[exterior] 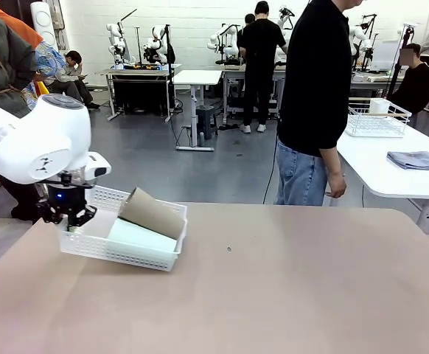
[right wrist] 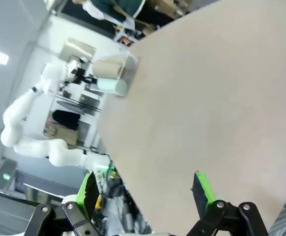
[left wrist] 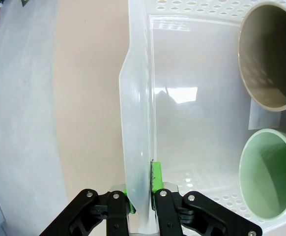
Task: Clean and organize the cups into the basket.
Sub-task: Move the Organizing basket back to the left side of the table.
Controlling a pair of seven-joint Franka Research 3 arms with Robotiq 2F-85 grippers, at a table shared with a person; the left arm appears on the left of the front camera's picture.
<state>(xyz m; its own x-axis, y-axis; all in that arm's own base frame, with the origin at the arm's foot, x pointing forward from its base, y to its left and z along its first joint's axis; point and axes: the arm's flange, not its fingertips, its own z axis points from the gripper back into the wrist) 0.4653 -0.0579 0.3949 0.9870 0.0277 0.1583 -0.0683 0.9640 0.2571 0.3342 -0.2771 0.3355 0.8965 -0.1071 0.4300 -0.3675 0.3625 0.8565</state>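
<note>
The white basket (exterior: 123, 258) sits at the table's left side. A tan-brown cup (exterior: 152, 213) and a pale mint green cup (exterior: 140, 237) lie on their sides inside it. My left gripper (exterior: 70, 221) is shut on the basket's left wall. In the left wrist view, the green pads of the left gripper (left wrist: 142, 196) pinch the thin white basket wall (left wrist: 137, 123). Beyond it, the open mouths of the tan cup (left wrist: 271, 54) and the mint cup (left wrist: 268, 182) face the camera. My right gripper (right wrist: 145, 189) hangs open over bare table, far from the basket (right wrist: 128, 64).
A person in a black shirt and jeans (exterior: 314, 103) stands at the far edge of the table. A white side table at the right carries a wire rack (exterior: 377, 118) and a folded grey cloth (exterior: 415, 159). The tan tabletop (exterior: 288, 287) stretches wide to the right.
</note>
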